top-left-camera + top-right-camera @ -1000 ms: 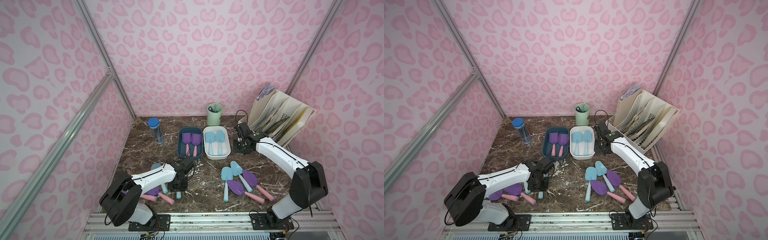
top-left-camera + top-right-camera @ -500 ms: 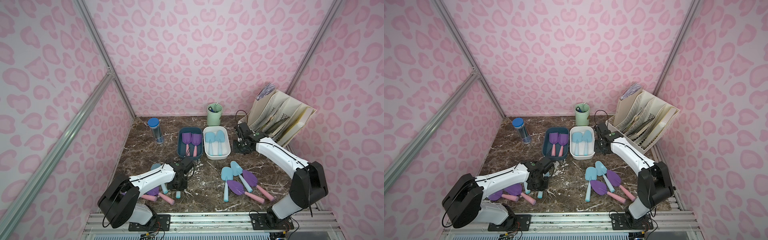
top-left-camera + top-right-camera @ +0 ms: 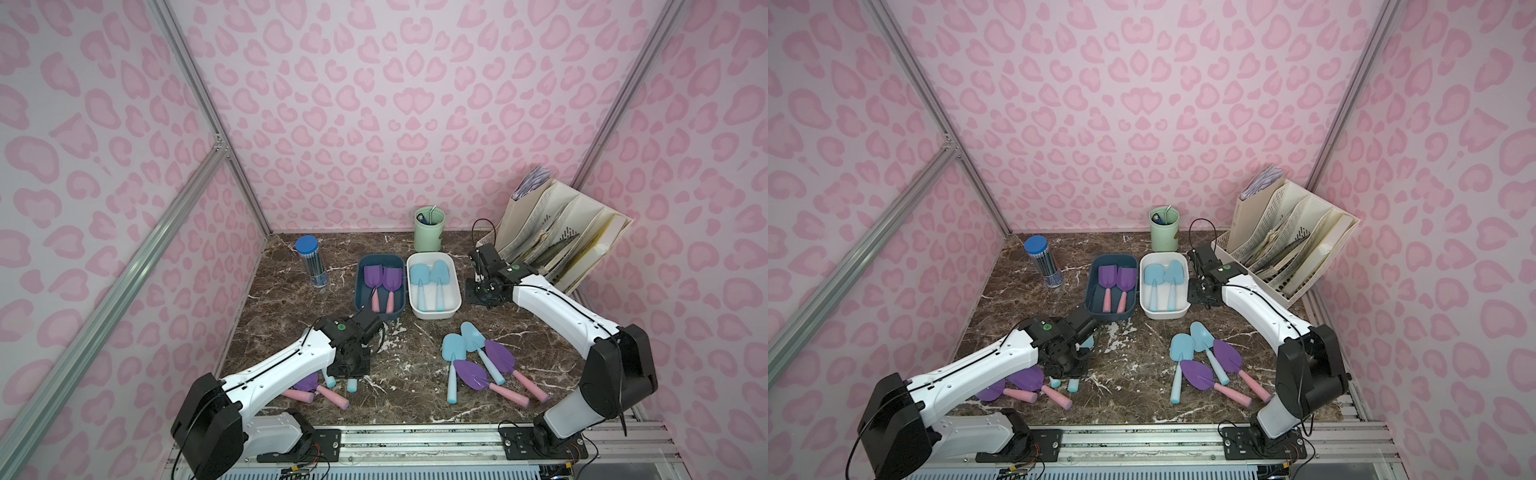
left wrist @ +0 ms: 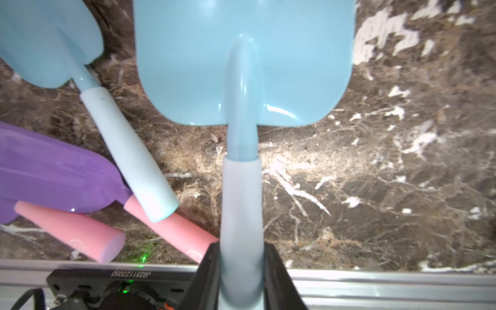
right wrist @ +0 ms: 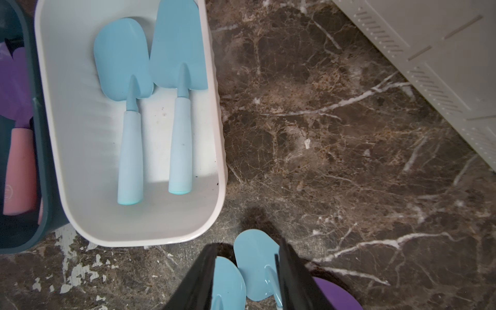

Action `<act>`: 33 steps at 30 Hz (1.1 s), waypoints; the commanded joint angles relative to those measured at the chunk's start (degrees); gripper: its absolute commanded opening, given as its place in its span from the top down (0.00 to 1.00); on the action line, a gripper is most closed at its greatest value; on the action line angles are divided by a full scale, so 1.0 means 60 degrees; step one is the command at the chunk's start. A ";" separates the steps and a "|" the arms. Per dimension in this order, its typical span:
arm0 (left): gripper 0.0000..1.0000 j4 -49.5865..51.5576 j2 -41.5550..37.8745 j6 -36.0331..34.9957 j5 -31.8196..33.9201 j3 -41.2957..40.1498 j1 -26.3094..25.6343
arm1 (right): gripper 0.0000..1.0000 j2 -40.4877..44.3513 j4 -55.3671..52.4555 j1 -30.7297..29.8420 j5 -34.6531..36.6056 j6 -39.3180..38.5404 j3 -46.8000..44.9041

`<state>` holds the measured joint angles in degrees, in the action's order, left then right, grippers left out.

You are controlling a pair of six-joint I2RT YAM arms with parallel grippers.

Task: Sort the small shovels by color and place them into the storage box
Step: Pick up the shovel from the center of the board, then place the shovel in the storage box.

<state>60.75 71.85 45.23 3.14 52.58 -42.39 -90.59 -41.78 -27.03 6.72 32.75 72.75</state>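
The left gripper [image 4: 241, 271] is closed on the handle of a light blue square shovel [image 3: 351, 386], which in a top view lies along 6 to 12 o'clock, blade ahead, while the white box [image 3: 434, 313] lies near 1 o'clock of it.

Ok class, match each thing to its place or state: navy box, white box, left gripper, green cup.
1. navy box
2. white box
3. left gripper
4. green cup

A. by the back wall
B. holds two blue shovels
C. shut on a square blue shovel
D. holds two purple shovels

Pairs: 1-D, 2-B, 3-C, 4-A.
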 commanded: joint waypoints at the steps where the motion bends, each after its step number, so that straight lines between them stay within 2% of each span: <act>1: 0.84 0.1113 -0.0047 -0.0019 0.0378 0.0880 -0.0058 | 0.57 0.0151 0.0159 0.0035 -0.0021 -0.0135 -0.0080; 7: 0.85 0.1092 0.1224 -0.0776 0.0113 0.3110 -0.0117 | 0.56 0.0465 0.0272 0.0116 -0.0131 -0.0344 -0.0357; 13: 0.86 0.0731 0.3644 -0.1654 -0.0583 0.6373 -0.0125 | 0.56 0.1124 0.0117 0.0372 -0.0024 -0.0524 -0.0724; 21: 0.87 0.0548 0.6934 -0.2052 -0.1235 1.0221 -0.0154 | 0.56 0.1953 -0.0097 0.0779 -0.0064 -0.0603 -0.1045; 27: 0.87 0.0265 0.8567 -0.2114 -0.1035 1.2041 -0.0172 | 0.56 0.2134 -0.0013 0.0926 -0.0193 -0.0592 -0.1273; 33: 0.87 0.0002 1.0030 -0.2068 -0.1277 1.3201 -0.0176 | 0.56 0.2132 0.0020 0.0930 -0.0269 -0.0608 -0.1345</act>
<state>61.65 129.88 33.23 -3.70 129.69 -43.46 -77.97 -41.80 -21.39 5.48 29.76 64.71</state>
